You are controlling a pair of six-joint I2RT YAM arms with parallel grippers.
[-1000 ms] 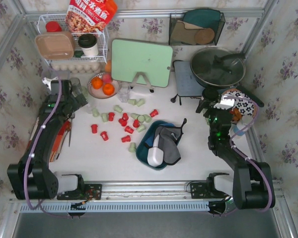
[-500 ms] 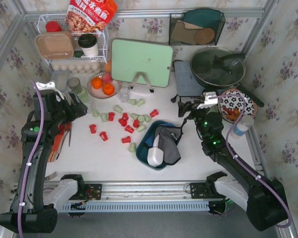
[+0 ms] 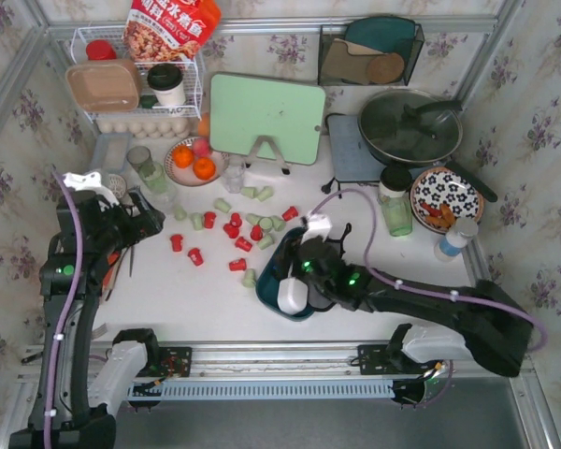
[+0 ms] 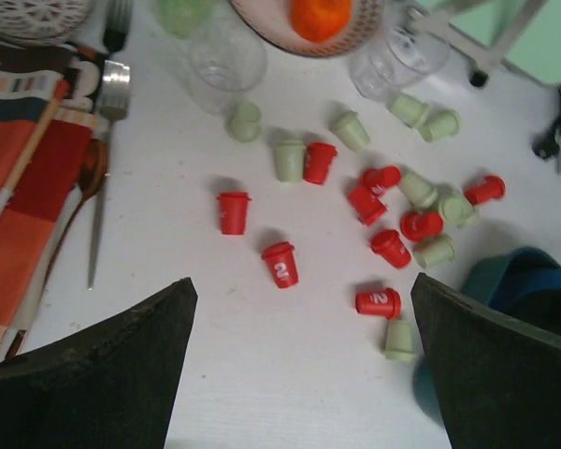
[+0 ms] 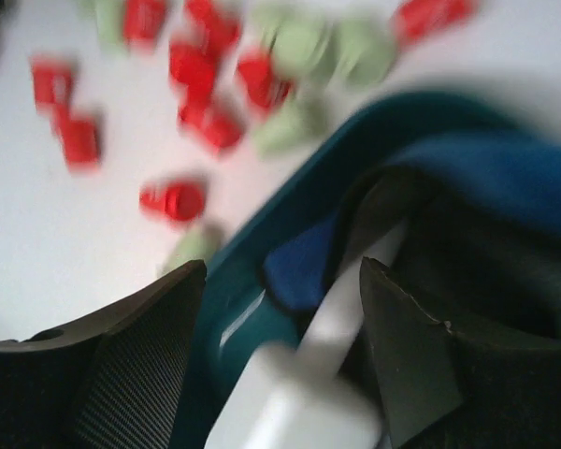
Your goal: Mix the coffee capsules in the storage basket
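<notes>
A white "2" is printed on the side of one red coffee capsule (image 4: 280,265) lying left of the storage basket (image 4: 477,279). A second red capsule (image 4: 379,302), nearer the basket, carries the same "2". The red snack bag (image 3: 171,23) far behind the basket bears white Chinese characters too small to read.

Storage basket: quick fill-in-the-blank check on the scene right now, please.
The coffee capsules are red or pale ____.
They lie on the ____, outside the storage basket.
The right gripper hangs over the ____.
The left gripper has its jaws ____.
Missing words: green; table; basket; open.
</notes>
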